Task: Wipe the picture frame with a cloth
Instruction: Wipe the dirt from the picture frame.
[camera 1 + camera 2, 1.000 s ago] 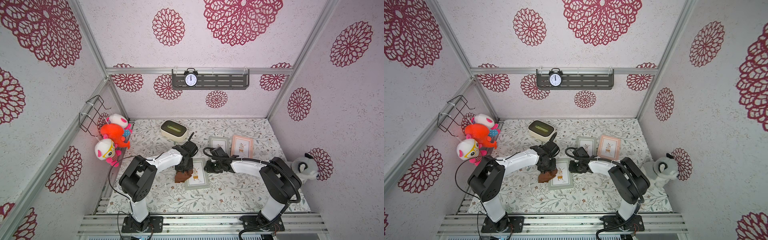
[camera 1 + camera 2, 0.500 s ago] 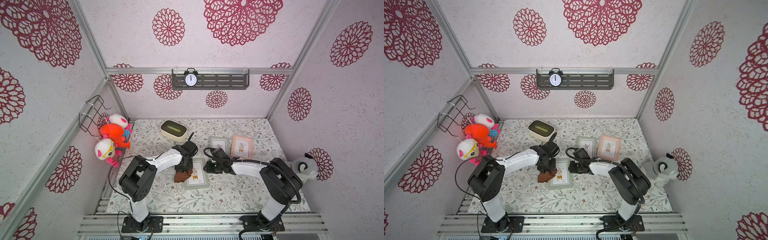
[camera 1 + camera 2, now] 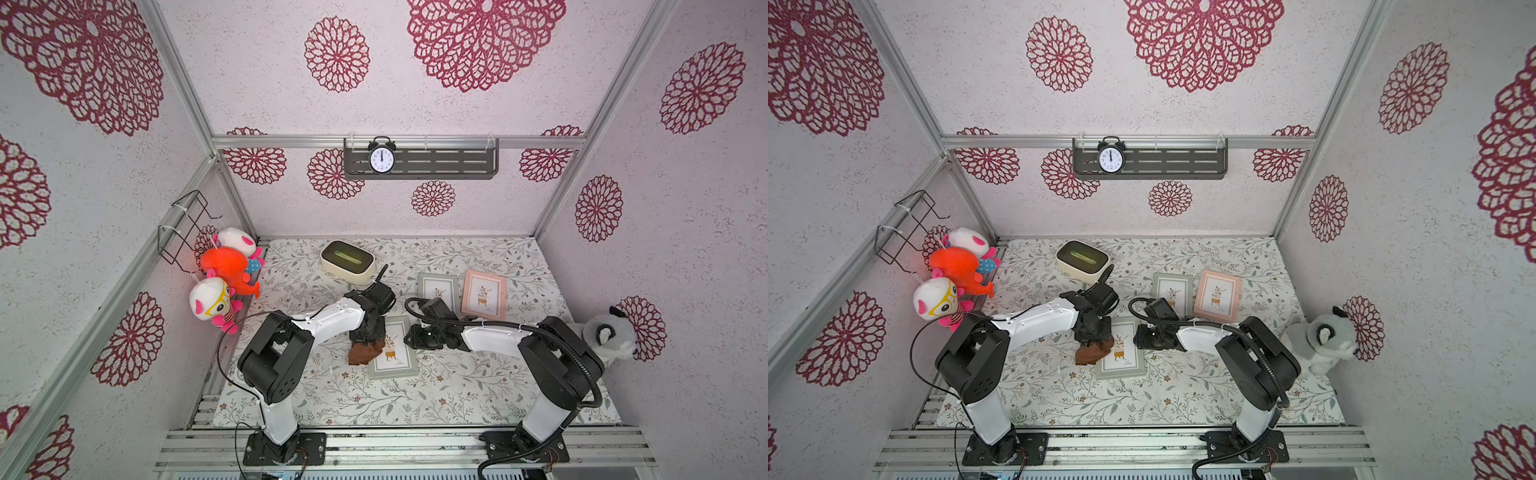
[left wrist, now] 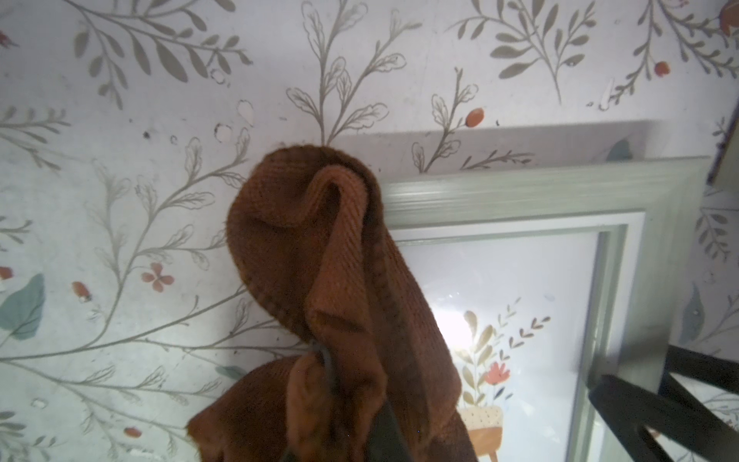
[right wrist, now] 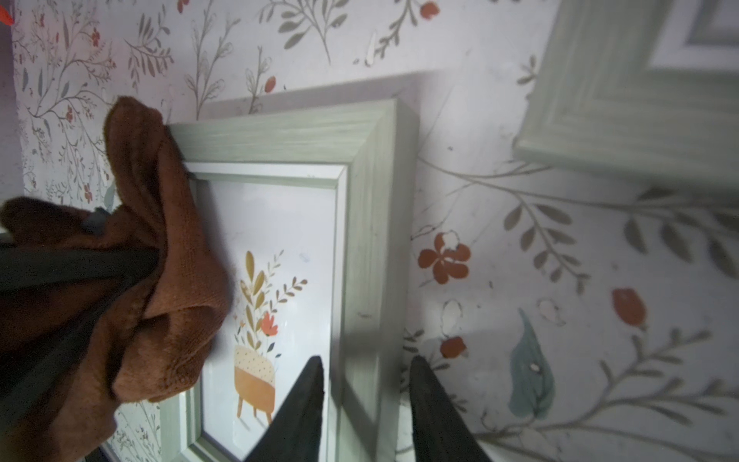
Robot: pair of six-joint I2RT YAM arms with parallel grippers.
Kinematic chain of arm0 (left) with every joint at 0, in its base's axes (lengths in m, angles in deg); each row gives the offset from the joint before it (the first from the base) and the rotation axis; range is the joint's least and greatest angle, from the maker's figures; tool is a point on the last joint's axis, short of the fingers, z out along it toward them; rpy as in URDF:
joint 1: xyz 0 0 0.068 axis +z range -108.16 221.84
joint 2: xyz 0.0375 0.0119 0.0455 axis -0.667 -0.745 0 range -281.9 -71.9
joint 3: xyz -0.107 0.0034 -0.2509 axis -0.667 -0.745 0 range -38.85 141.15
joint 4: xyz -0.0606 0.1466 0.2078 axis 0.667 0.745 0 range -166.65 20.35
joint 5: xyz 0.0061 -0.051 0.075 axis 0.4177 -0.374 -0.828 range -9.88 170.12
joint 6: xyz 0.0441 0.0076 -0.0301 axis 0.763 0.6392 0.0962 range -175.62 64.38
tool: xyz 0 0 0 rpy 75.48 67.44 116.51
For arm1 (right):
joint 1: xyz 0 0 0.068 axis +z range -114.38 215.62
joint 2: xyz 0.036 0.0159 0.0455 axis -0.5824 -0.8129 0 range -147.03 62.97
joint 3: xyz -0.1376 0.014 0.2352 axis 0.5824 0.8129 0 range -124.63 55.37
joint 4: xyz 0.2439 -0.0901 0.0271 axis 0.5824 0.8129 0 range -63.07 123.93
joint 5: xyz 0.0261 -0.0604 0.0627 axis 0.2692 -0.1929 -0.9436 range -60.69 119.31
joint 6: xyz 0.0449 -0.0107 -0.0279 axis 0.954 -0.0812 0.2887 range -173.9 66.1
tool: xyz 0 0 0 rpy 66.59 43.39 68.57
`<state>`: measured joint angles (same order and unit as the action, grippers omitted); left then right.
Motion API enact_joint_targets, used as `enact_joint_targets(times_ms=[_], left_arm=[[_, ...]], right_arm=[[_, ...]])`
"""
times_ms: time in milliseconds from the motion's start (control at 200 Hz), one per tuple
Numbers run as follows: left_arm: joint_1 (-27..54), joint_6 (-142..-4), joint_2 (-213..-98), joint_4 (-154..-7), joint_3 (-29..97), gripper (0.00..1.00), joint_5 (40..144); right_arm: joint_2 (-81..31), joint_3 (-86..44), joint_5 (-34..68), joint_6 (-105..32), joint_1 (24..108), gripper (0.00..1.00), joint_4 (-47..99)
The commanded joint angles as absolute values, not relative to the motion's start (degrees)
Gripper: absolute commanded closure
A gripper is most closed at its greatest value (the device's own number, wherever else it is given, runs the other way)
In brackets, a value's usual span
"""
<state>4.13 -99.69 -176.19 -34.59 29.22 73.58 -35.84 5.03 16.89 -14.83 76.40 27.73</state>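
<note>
Cloth [image 4: 340, 280]: soft, light, floppy; bunched and clamped tight in left claw [image 3: 365, 340].
Frame [image 5: 280, 136]: likely stiff, light, glass fragile; side rail between right claw's open fingers.

Three frames [image 3: 395, 362] [image 3: 438, 286] [image 3: 484, 296], one cloth [image 3: 365, 352], one clock [image 3: 381, 160], one shelf [image 3: 451, 161], one wire basket [image 3: 187, 226], one box [image 3: 348, 262], two arms [image 3: 332, 320] [image 3: 494, 338]. Four plush toys: three at nine o'clock [image 3: 239, 241] [image 3: 224, 264] [image 3: 212, 305], one at three [image 3: 611, 336].

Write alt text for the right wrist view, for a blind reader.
Two dark fingers of the right gripper stand open astride one side rail of a grey-green picture frame lying on a floral mat. A bunched rust-brown cloth rests on its opposite edge.
</note>
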Motion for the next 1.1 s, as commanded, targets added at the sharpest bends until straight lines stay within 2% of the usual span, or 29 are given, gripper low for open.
enact_joint_targets(times_ms=[0, 235, 470, 666, 856, 1096], left_arm=[[4.4, -99.12, -179.65, -34.9, 27.37, 1.0, 74.22], [4.4, -98.51, -180.27, -34.51, 28.25, 1.0, 74.37], [7.2, -97.89, -179.29, -32.89, 30.78, 1.0, 71.27], [10.83, -96.22, -178.99, -32.48, 35.17, 1.0, 69.03], [11.17, -94.72, -182.51, -30.68, 40.36, 1.0, 68.63], [7.16, -95.81, -181.8, -29.2, 33.94, 1.0, 70.73]], right_arm=[[-38.17, 2.29, 19.85, -15.48, 76.71, 0.71, 31.74], [-41.0, 0.22, 21.58, -16.57, 77.11, 0.82, 34.61], [-40.18, 2.57, 22.14, -16.16, 78.29, 0.88, 35.05], [-39.82, 3.93, 22.64, -15.26, 79.26, 0.88, 35.12], [-39.87, 3.26, 24.06, -14.11, 79.74, 0.89, 36.4], [-39.75, 3.03, 25.25, -11.98, 79.73, 0.89, 36.88]])
